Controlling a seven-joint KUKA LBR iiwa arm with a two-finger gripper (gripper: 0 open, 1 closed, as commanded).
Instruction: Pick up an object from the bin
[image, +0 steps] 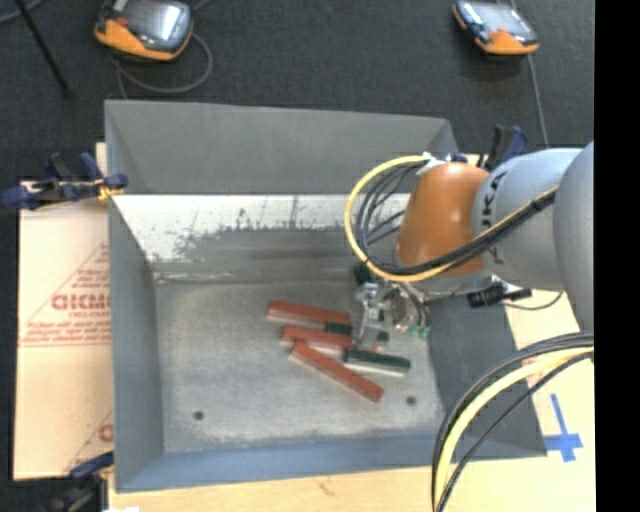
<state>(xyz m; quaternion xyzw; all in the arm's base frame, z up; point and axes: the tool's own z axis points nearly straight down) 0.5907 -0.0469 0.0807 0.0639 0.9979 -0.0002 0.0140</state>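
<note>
End effector low at the dark-green right ends of the red-brown bars, heaped centre right on the bin floor; apart or together, cannot tell. Seemingly at the grasping step; next, clamping one bar and lifting clear

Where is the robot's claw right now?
The gripper is down in the bin, right of the middle, at the right end of the red sticks on its floor.

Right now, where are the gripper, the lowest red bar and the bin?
gripper (370, 330), camera view, at its lower tip.
lowest red bar (337, 371), camera view, at its middle.
bin (250, 225), camera view, on its far inner wall.
</note>
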